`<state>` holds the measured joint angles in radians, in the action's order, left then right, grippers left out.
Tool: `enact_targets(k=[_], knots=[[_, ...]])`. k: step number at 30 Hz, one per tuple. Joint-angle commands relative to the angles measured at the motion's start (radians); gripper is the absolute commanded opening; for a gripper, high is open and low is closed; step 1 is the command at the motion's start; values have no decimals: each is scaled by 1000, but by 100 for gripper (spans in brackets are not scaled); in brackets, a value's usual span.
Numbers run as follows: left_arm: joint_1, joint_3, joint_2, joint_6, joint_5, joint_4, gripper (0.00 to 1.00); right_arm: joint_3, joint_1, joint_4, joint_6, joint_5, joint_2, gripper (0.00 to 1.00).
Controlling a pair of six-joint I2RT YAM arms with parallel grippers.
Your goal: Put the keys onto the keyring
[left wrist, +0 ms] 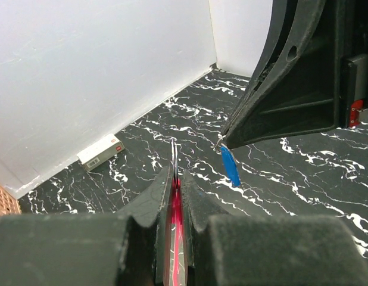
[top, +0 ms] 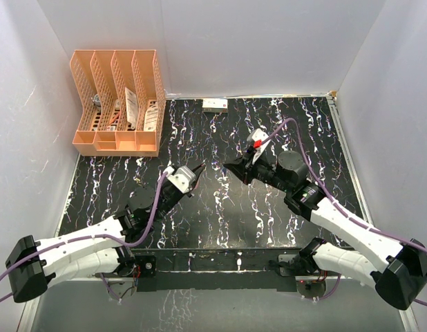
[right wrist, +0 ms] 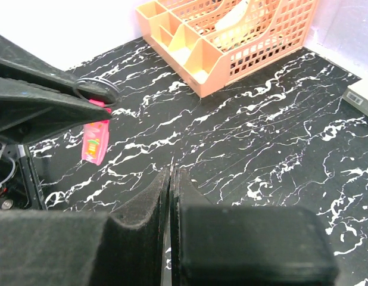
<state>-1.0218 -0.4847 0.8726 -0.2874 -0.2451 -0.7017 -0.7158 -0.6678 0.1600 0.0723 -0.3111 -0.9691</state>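
Left gripper [left wrist: 175, 179]: nearest the left wrist camera, its two black padded fingers are pressed together on the keyring, with red showing in the narrow gap between them.
Keyring [right wrist: 94, 119]: held in the air above the middle of the table, between the two arms.
Ring [right wrist: 96, 89]: thin and dark, it sticks out past the left fingertips. From the left wrist camera it is seen edge-on and upright.
Strap [right wrist: 95, 140]: red-pink, it hangs down below the left fingers, clear of the table.
Blue key [left wrist: 231, 167]: dangles head-down from the very tip of the right gripper, with a bit of silvery metal at the pinch point.
Key and ring: near each other, with the key just to one side of the ring and a gap between them.
Right gripper [right wrist: 171, 173]: fingers closed flat against each other, pinching the blue key and pointing toward the left gripper.
Table [top: 220, 221]: black with white marbling, under both arms.
File rack [top: 117, 97]: orange plastic mesh with several slots, in the far left corner, and papers stand in it.
White box [top: 215, 104]: small and flat, on the table against the back wall.
Walls [top: 255, 41]: plain white on three sides.
Cables [top: 141, 225]: purple, running along each arm.
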Motion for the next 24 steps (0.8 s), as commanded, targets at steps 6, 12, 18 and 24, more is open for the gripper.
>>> enact_targets(k=[6,12,18,24], knots=[[6,-56,21,7,45,11,0,3,-5,120,-46,-94,47,0],[6,-78,46,11,53,42,0,-12,-5,121,-43,-111,47,0],[6,-96,70,19,63,52,0,-17,-5,126,-32,-112,48,0],[6,-98,86,32,59,37,0,-13,-4,152,-14,-102,48,0]])
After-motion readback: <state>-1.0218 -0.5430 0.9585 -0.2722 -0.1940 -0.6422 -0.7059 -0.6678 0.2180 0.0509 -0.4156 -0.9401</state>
